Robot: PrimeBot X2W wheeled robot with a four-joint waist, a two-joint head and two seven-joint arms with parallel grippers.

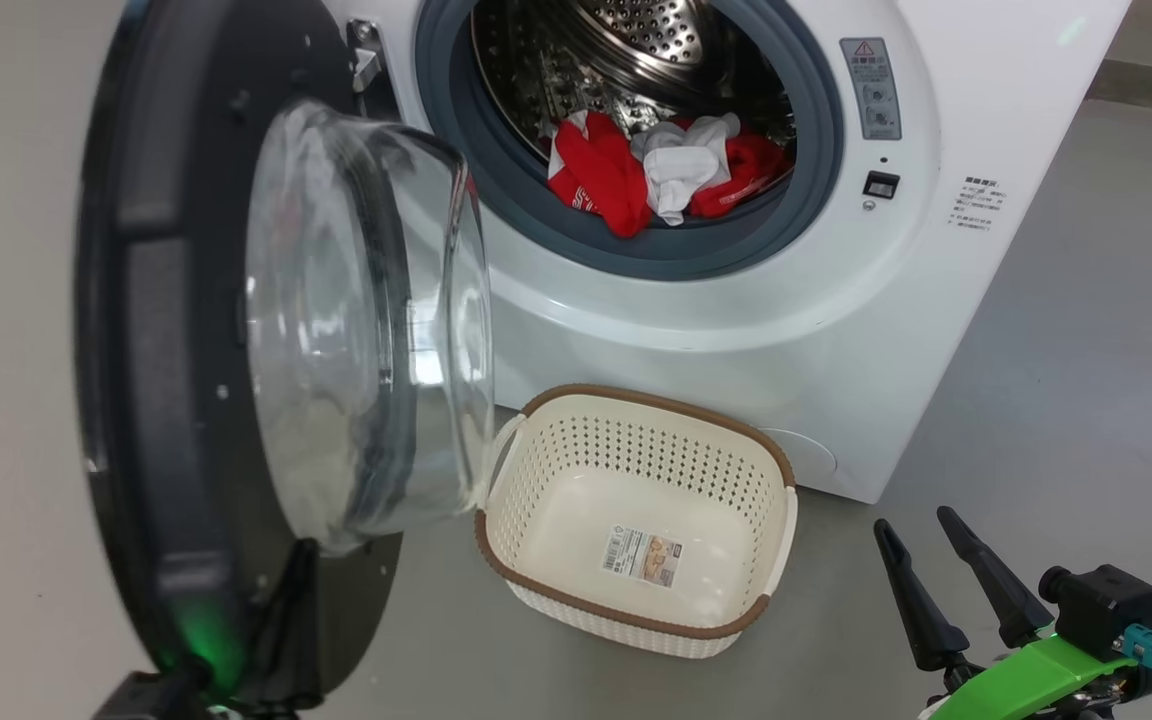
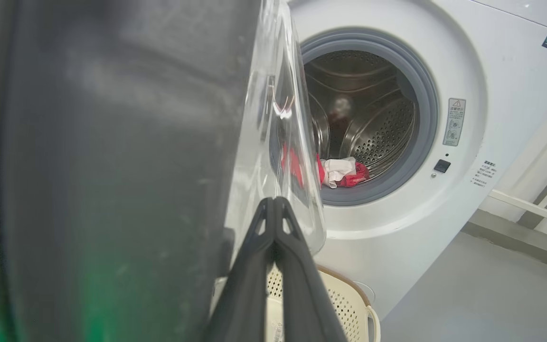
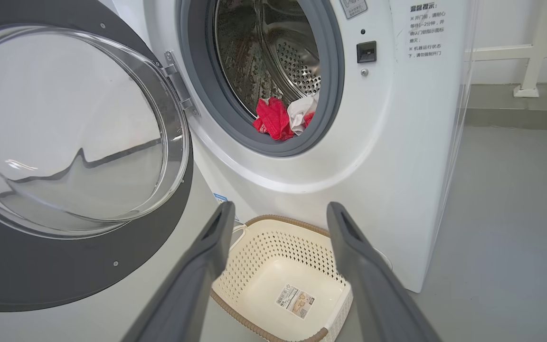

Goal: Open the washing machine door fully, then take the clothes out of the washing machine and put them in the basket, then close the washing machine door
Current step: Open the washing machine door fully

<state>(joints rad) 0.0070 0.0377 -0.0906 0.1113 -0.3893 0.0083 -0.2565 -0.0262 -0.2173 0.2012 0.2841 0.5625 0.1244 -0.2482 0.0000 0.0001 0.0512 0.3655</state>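
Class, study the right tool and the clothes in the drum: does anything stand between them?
Nothing visible does. The door is swung aside to the left, the drum's mouth is open, and the clothes lie at its front lip, up and left of the open right tool.

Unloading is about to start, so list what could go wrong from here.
1. The shut left pincer is right at the washing machine door; if it slips off, the door may swing back.
2. The white cloth lies tangled over the red garments; pulling one could drag another onto the floor.
3. The door's glass bowl sits close by the basket at its left end, so clothes lowered there could catch on it.
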